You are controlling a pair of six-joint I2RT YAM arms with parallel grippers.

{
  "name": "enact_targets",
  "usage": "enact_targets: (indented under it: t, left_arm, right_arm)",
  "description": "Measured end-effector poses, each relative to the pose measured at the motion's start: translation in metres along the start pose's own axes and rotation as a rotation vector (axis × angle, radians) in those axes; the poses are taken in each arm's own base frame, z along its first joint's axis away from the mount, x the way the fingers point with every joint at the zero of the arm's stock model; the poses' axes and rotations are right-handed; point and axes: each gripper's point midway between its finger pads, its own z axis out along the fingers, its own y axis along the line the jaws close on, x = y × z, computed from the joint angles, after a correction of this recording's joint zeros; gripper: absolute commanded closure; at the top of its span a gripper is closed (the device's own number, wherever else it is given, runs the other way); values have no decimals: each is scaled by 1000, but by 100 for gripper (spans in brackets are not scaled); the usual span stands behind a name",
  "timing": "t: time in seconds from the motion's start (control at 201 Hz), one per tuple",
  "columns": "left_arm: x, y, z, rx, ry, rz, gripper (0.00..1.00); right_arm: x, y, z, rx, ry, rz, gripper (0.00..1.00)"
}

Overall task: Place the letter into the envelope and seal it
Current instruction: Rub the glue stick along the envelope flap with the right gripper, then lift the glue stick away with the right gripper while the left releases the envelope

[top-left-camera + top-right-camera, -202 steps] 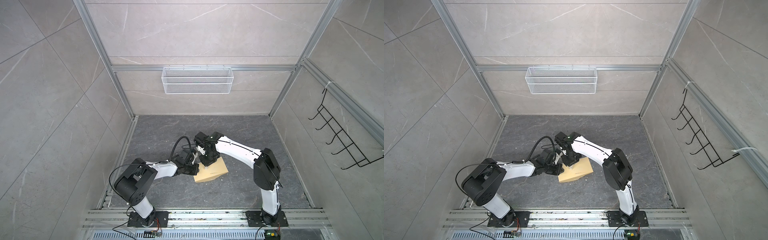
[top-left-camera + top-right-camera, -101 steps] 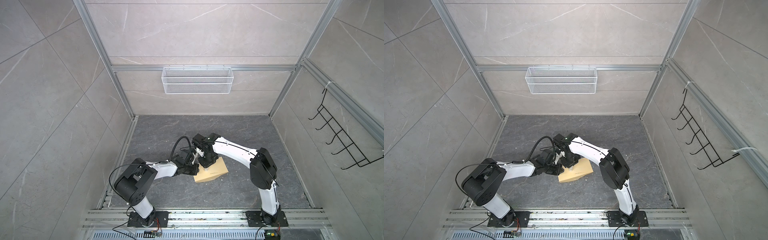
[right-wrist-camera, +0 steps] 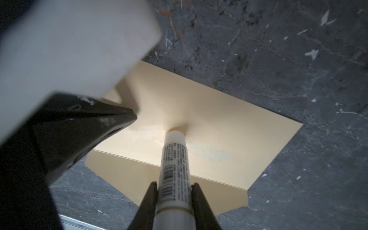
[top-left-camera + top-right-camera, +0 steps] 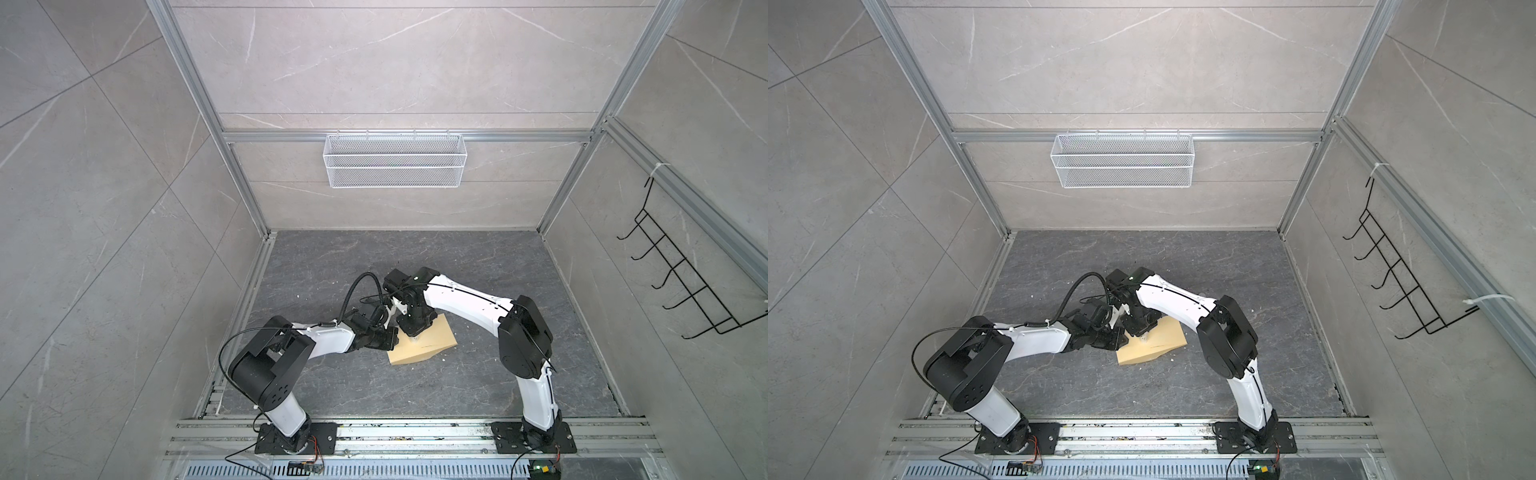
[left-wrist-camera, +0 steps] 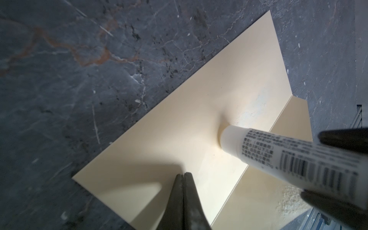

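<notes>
The envelope (image 5: 179,119) is laid flat on the tabletop (image 5: 79,79), held down by the left gripper (image 5: 182,176), jaws together. A glue stick (image 3: 175,159) is clamped in the jaws of the right gripper (image 3: 173,189), tip pressed on the paper. The letter is not seen. The paper could be dragged or creased by excess pressure.

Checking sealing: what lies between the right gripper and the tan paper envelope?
A white labelled glue-stick cylinder, tip touching the envelope, seen in the right wrist view.
</notes>
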Motion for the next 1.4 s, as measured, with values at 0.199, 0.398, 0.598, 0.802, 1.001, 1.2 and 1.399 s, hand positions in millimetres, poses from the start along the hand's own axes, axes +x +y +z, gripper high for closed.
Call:
enact_targets:
  t: [0.199,0.398,0.598,0.802,1.001,1.2,1.399]
  left_arm:
    - [0,0,0,0,1,0,100]
    - [-1,-1,1,6,-1,1,100]
    - [-2,-2,2,11,-5,3,100]
    - [-2,-2,2,12,-4,3,100]
    - [-2,-2,2,15,-3,2,100]
    - [-2,-2,2,15,-3,1,100]
    - [-2,-2,2,16,-3,1,100]
  right_arm:
    - [2,-5,1,30,7,-8,100]
    - [7,-9,1,47,10,-7,100]
    - [14,-20,1,62,19,9,100]
    - [19,-31,2,72,28,27,100]
    - [22,-41,2,80,36,44,100]
    - [21,-43,-1,75,17,52,100]
    - [11,-48,-37,0,-132,98,100]
